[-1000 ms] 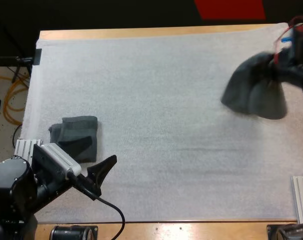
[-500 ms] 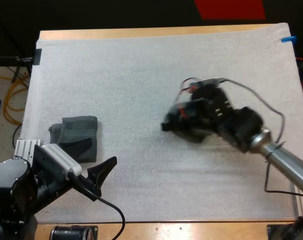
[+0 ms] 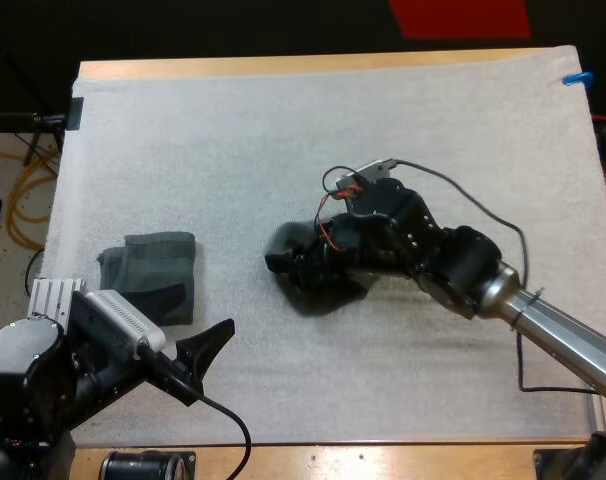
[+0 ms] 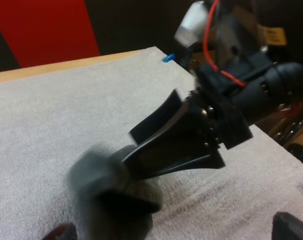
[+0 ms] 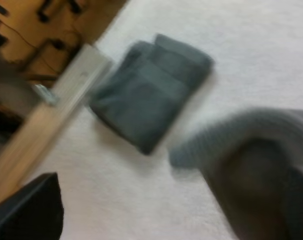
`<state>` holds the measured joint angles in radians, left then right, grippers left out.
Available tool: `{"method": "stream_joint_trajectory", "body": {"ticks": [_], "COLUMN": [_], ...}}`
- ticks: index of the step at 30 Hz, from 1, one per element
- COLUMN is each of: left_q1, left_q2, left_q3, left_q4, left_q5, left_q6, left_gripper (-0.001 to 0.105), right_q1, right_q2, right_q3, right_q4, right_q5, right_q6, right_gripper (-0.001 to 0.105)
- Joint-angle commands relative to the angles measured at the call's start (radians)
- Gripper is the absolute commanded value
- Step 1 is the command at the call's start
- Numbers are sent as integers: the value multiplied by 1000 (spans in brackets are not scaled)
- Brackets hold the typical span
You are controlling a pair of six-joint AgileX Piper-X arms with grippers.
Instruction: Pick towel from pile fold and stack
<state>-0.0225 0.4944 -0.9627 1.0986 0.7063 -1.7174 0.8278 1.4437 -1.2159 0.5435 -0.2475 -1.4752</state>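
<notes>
Stretching left, well above the mat, the right gripper lets go of a crumpled towel; left gripper sits spread, near-left.

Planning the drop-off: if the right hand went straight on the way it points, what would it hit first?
Likely the folded stack, with bare mat between. The right hand, letting go of the crumpled towel, points toward it; it is well above the mat, so it may pass over.
</notes>
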Motion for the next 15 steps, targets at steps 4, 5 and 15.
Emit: {"method": "stream_joint_trajectory", "body": {"ticks": [4, 5, 15], "left_q1": [3, 3, 3], "left_q2": [-3, -3, -3], "left_q3": [-6, -6, -6], "left_q4": [4, 4, 107], "left_q5": [3, 3, -2], "left_q6": [1, 1, 49], "left_gripper": [73, 73, 73], "right_q1": [-2, -2, -13], "right_q2": [-75, -79, -78], "right_q3": [-10, -10, 108], "right_q4": [276, 314, 308], "right_q5": [297, 326, 295], "right_q6": [-164, -171, -118], "right_gripper": [85, 85, 85]}}
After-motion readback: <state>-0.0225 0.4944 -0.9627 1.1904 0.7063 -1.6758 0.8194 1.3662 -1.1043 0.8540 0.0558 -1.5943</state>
